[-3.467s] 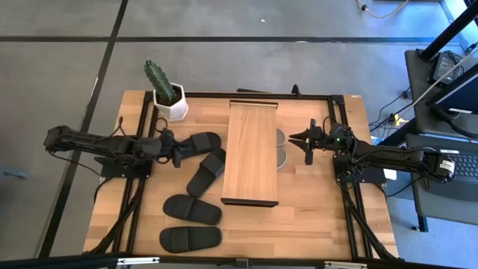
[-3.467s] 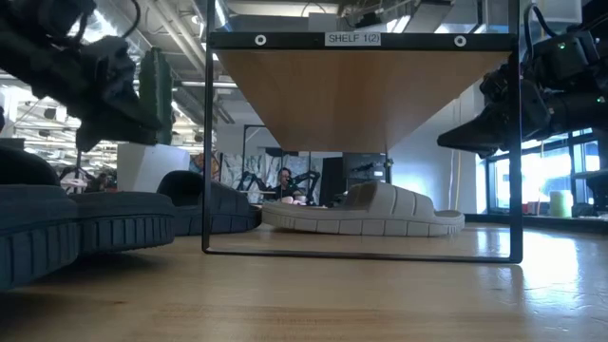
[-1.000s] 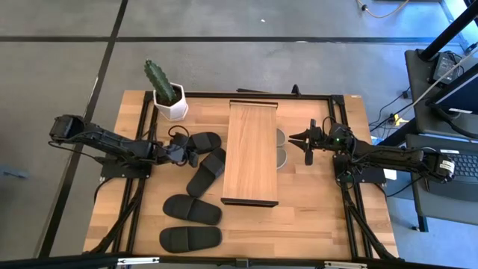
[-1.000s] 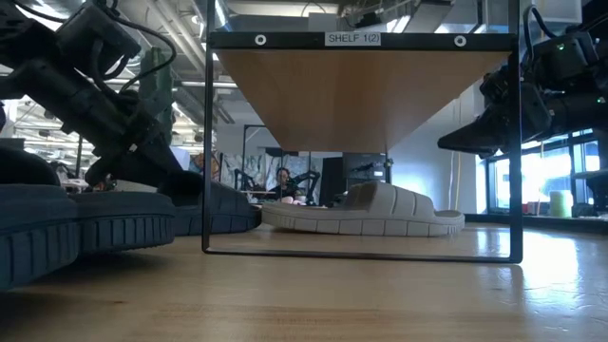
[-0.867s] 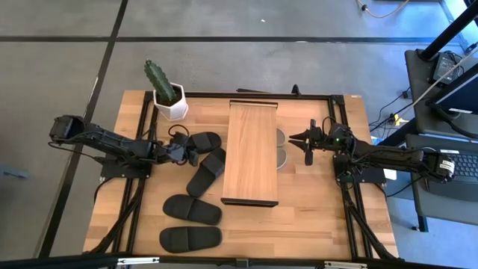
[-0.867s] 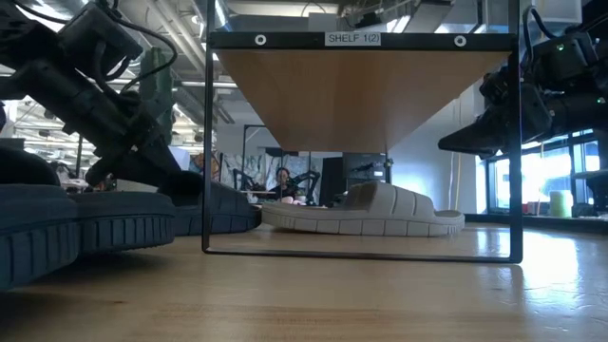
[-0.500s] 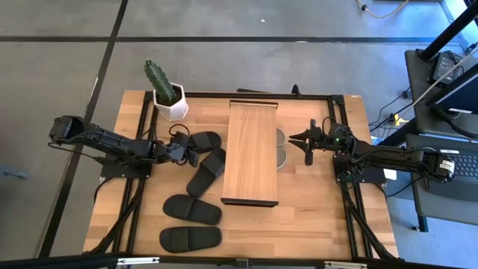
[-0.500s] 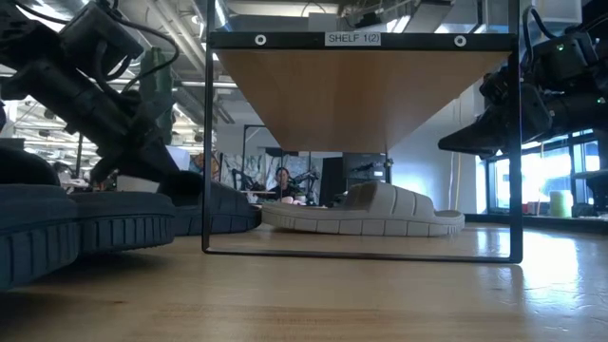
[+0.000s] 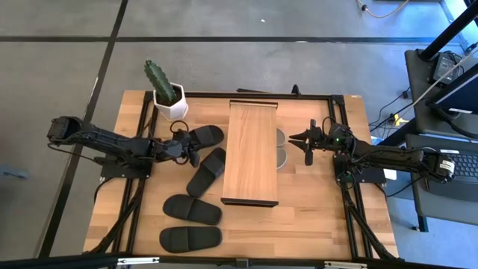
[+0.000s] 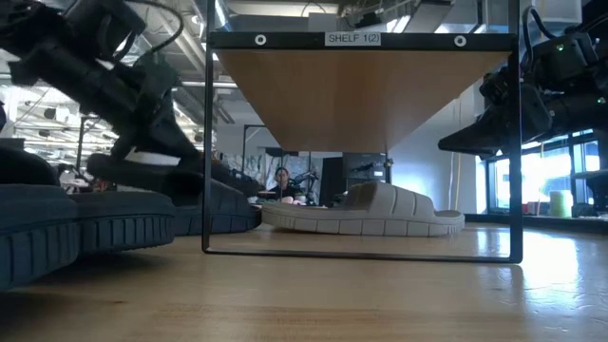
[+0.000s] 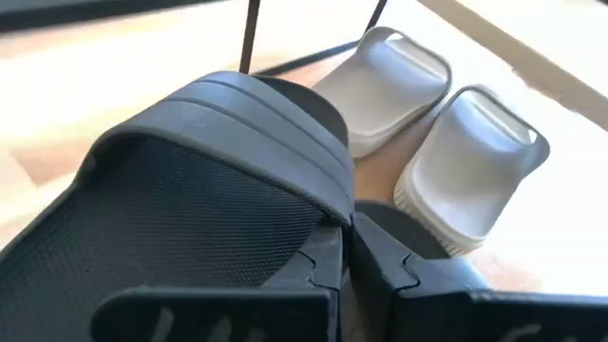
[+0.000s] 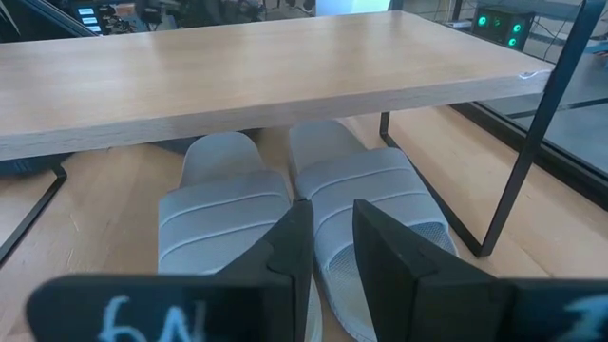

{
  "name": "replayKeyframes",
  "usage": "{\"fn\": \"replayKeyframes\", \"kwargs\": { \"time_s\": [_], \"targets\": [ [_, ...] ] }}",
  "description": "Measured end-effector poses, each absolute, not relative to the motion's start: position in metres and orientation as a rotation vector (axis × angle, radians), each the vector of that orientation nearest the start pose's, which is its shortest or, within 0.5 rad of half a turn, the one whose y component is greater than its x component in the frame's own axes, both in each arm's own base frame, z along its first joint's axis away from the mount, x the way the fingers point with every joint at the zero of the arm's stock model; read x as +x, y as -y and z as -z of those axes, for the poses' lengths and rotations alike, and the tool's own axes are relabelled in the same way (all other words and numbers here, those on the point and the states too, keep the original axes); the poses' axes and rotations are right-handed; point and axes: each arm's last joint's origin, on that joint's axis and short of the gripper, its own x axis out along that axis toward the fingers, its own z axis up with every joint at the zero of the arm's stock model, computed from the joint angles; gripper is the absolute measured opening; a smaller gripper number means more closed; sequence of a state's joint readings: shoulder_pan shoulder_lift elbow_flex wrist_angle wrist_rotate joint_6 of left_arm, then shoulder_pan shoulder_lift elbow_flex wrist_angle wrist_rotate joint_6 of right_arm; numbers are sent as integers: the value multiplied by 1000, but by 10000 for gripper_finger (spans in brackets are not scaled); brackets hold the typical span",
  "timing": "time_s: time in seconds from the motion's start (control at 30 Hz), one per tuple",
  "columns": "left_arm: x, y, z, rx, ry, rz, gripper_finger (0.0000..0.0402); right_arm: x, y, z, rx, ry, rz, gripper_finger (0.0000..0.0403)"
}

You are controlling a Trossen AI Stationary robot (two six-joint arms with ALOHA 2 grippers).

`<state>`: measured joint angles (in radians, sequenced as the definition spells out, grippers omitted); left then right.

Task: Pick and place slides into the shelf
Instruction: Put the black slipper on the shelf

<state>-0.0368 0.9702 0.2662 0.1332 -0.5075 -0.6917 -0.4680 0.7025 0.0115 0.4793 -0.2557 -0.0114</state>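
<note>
Left to right across the table (image 9: 299,217): the left arm reaches in from the table's left edge, its gripper (image 9: 184,149) clamped tight on the edge of a black slide (image 9: 200,138) lying just left of the shelf (image 9: 252,153), near the potted cactus (image 9: 166,93). In the low view that slide (image 10: 157,174) appears lifted and tilted off the wood, though the angle is poor. The left wrist view shows the two fingers (image 11: 318,271) pressed together at the slide's strap (image 11: 237,133), with the two beige slides (image 11: 432,123) beyond.

A second black slide (image 9: 207,172) lies slanted beside the shelf's left side, just below the gripped one. Two more black slides (image 9: 192,210) rest side by side nearer the table's front left, apart from the shelf.

The shelf stands at the table's middle, its plank top bare. The beige pair (image 12: 285,209) sits under it, toward its right side, their edges peeking out from beneath the plank in the high view.

The right gripper (image 9: 308,139) hovers just right of the shelf, facing the beige pair; its fingers (image 12: 380,242) stand slightly parted and hold nothing.
</note>
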Motion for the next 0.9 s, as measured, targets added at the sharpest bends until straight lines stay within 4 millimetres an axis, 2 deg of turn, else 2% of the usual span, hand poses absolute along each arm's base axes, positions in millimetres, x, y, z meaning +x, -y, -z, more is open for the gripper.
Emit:
{"fn": "replayKeyframes", "kwargs": {
  "time_s": [0.13,0.37,0.63,0.8,0.9],
  "targets": [
    [179,-8,-173,-450,-398,-635,2,127,56,-144,66,-201,211,80],
    [178,-11,-208,-332,-499,-773,1,127,56,-144,67,-202,210,80],
    [192,-12,-263,-179,-427,-701,1,127,56,-144,67,-202,211,80],
    [195,-19,-295,-95,-378,-704,0,127,56,-144,67,-202,211,80],
    [199,-26,-311,-95,-332,-619,0,127,56,-144,67,-201,211,80]
  ]
}}
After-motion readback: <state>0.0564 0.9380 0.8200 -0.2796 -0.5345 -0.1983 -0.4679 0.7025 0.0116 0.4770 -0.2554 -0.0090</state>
